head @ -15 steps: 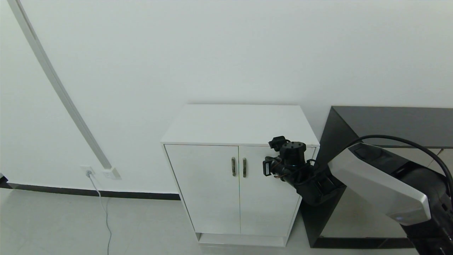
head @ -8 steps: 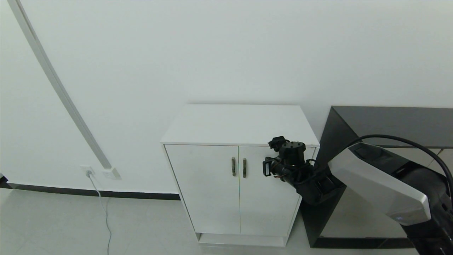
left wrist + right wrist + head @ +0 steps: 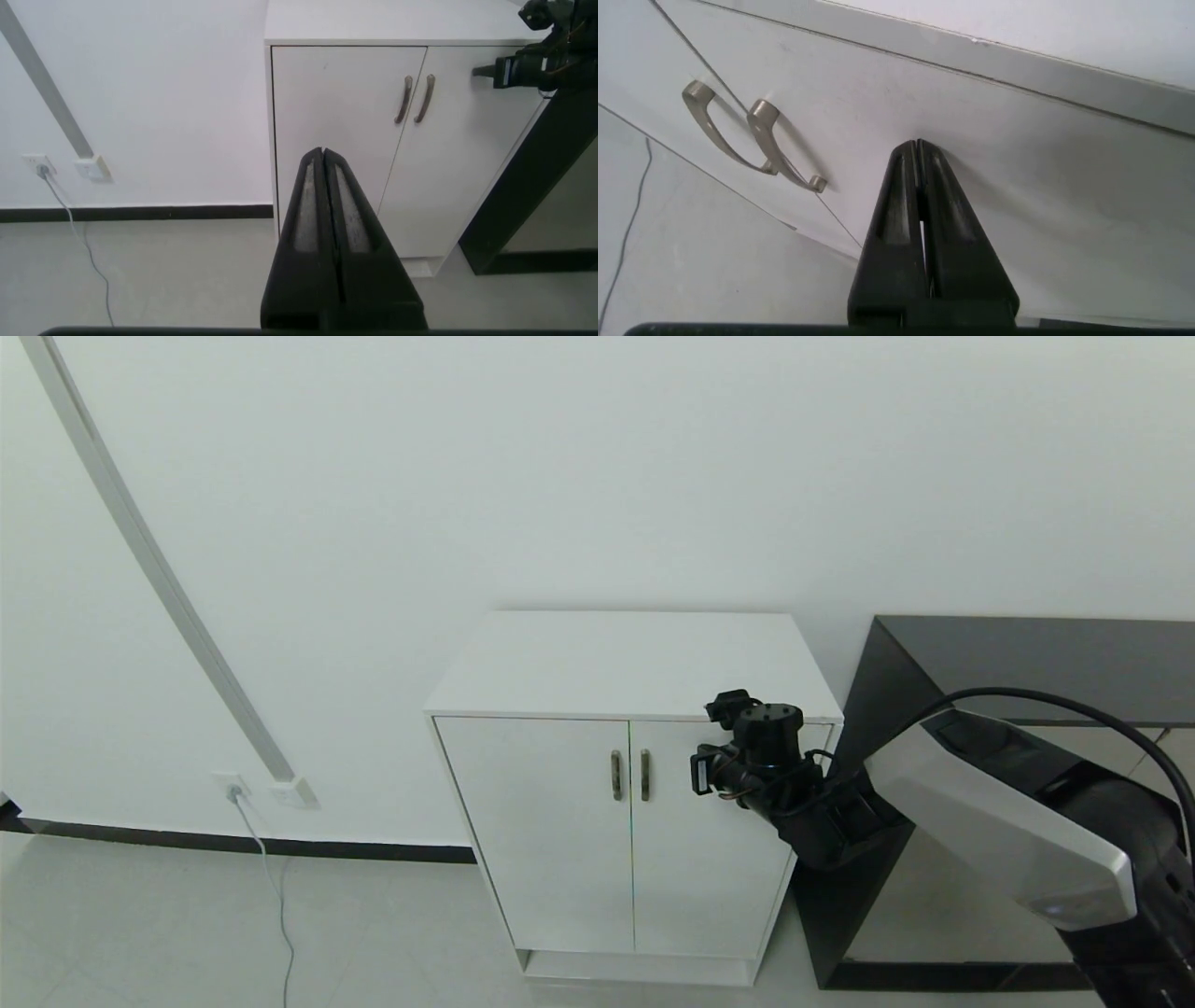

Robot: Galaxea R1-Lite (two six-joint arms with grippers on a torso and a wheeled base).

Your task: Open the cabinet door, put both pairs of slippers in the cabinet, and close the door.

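The white cabinet (image 3: 630, 663) stands against the wall with both doors closed. Two metal handles (image 3: 616, 775) (image 3: 644, 777) sit side by side at the middle seam. My right gripper (image 3: 697, 775) is shut and empty, held in front of the right door's upper part, a short way to the right of the handles. In the right wrist view its tip (image 3: 920, 149) is close to the door face, with the handles (image 3: 752, 140) off to one side. My left gripper (image 3: 323, 154) is shut and empty, well back from the cabinet (image 3: 346, 112), above the floor.
A black glossy cabinet (image 3: 1027, 653) stands right beside the white one. A wall socket (image 3: 233, 791) with a hanging cable (image 3: 275, 887) and a slanted trunking strip (image 3: 140, 551) are on the left wall. Open grey floor (image 3: 233, 933) lies in front and to the left.
My right gripper has barely moved in front of the right door. The doors stay closed.
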